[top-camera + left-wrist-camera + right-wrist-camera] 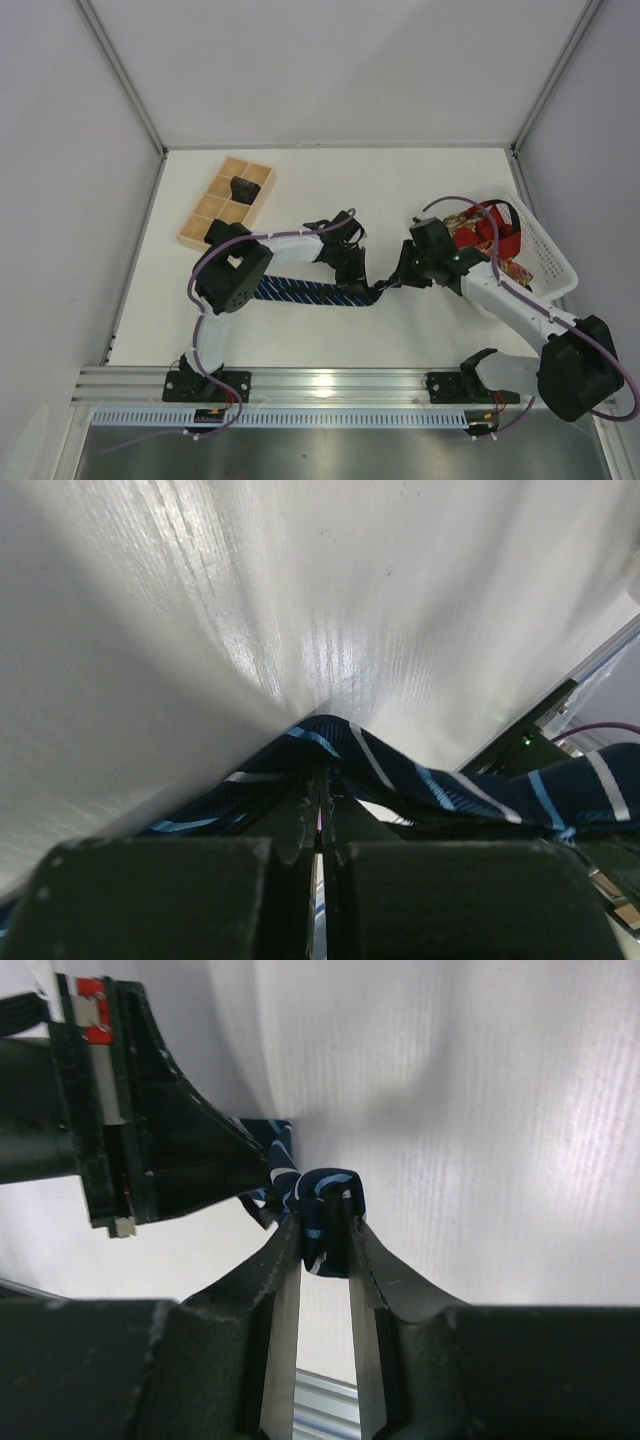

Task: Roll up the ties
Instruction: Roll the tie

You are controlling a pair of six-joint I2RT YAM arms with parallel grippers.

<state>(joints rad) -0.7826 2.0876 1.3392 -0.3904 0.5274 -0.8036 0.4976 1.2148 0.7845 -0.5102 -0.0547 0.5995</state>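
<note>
Top external: tie lay stretched on the bench, its right end up at both end effectors, pretty much nose to nose. Left end effector was clamped on the fabric, and right end effector pinched the folded tip just beside it.

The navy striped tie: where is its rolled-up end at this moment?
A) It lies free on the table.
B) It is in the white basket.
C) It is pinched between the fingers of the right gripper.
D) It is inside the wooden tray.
C: in the right wrist view, the small folded end of the navy striped tie sits clamped between the two fingers of the right gripper, above the table.
</note>
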